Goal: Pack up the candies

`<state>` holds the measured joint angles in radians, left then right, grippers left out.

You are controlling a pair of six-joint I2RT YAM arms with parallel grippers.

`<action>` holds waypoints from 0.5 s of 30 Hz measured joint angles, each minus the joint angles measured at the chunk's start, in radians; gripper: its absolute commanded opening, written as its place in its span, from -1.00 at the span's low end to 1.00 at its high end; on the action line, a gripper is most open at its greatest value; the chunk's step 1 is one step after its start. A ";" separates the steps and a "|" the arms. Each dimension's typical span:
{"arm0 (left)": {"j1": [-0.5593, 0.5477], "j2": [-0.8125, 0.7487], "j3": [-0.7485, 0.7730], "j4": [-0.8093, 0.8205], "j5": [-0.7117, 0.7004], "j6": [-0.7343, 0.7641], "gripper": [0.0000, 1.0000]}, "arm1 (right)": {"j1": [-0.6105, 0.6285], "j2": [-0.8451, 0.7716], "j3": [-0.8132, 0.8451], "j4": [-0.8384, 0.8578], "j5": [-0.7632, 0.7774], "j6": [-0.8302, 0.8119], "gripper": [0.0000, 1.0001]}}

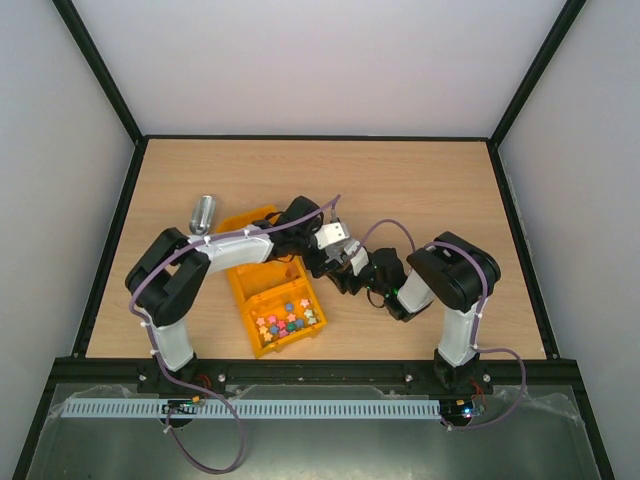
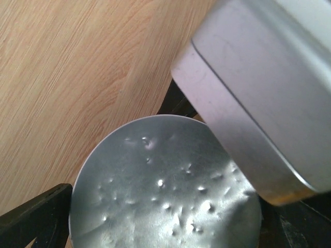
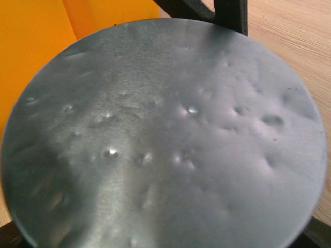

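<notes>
While both my pincers meet over the pale wooden table (image 1: 420, 180), stock reads thus.
Item: round, dimpled silver metal disc (image 3: 165, 134), clasped across its width in my right pincer (image 3: 165, 206).
Item: left pincer (image 2: 165, 222), fingers either side of that same disc; gripping or released, I cannot tell.
Item: small bright wrapped candies (image 1: 285, 322), in the near compartment of the orange plastic bin (image 1: 250, 290), left of both pincers.
Item: shiny metal scoop (image 1: 203, 213), farther left.

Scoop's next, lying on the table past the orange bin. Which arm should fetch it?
Left, probably. The scoop lies on that side, close to the left arm; the right gripper has the round metal disc spanning its fingers and would have to cross the orange bin.
</notes>
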<state>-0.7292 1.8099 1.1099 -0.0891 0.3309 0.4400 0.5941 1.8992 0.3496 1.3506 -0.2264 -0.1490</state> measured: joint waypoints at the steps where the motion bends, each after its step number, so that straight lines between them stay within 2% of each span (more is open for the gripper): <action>1: -0.004 0.000 -0.007 0.012 -0.011 -0.011 0.99 | 0.000 0.000 0.000 0.000 0.000 0.000 -0.15; 8: -0.012 0.000 -0.031 0.053 -0.034 -0.044 0.82 | 0.000 0.000 0.000 0.000 0.003 0.000 -0.17; 15: 0.016 0.000 -0.020 0.010 0.035 0.061 0.78 | 0.001 0.000 0.000 0.001 -0.001 0.003 -0.18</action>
<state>-0.7132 1.8095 1.0901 -0.0795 0.3664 0.5007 0.5953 1.8992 0.3496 1.3518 -0.2276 -0.1463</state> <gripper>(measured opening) 0.925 0.781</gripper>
